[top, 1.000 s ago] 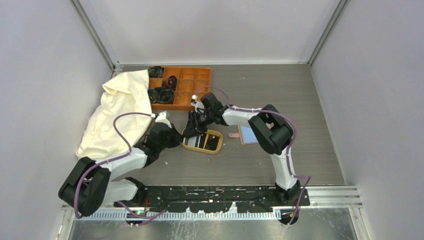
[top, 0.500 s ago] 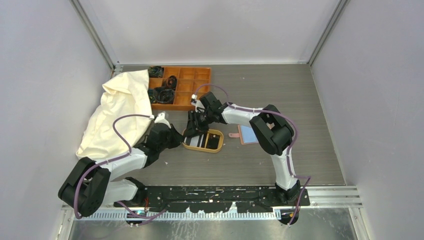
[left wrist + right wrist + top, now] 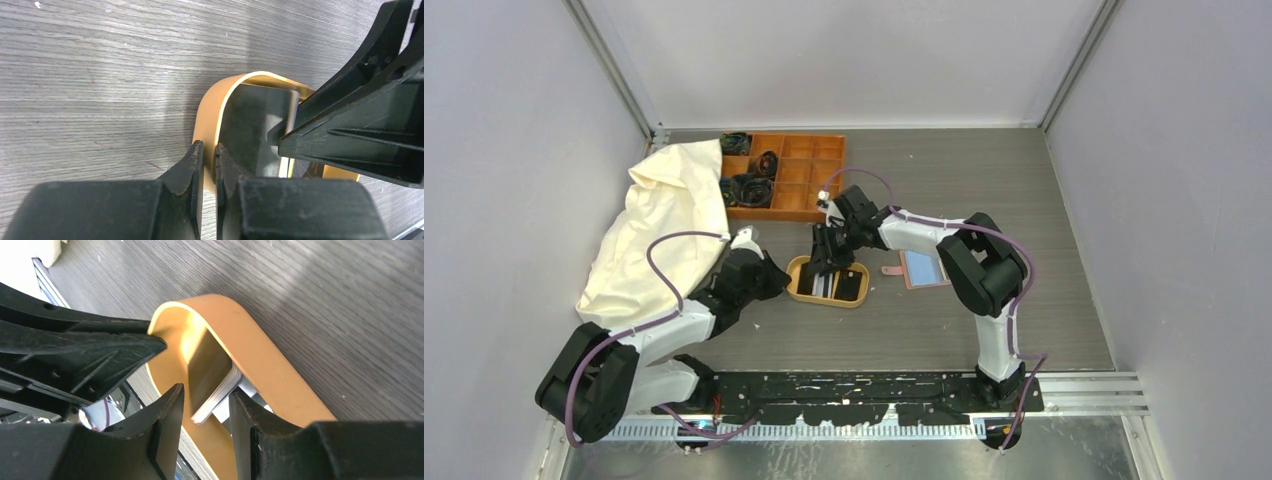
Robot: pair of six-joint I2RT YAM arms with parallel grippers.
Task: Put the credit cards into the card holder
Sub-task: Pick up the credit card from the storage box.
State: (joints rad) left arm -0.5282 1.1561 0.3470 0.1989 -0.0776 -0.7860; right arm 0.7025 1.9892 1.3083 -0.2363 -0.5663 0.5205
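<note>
Right gripper (image 3: 205, 392): jaws partly open and lowered into the oval wooden tray (image 3: 260, 350), one finger on each side of a small stack of credit cards (image 3: 210, 367). We see the stack tipped up on its edge, leaning towards the finger on the right of the wrist view. A sliver of tray shows between the stack and the other finger, so we record no clamp on it.

Left gripper (image 3: 209, 147): jaws all but closed, pinching the thin wall of the same tray at its left end, one finger inside the rim and one outside.

Credit cards: dark-faced and pale at the edges; all that we can see are in the tray. Further black cards lie flat in its right half.

Card holder (image 3: 921, 268): spread open on the table (image 3: 1024, 200), pale blue lining up, reddish tab to its left. It lies to the right of the tray, apart from it, and neither gripper touches it.

Other items: orange compartment box (image 3: 799, 165) at the far side; cream cloth (image 3: 659, 225) on the left.
</note>
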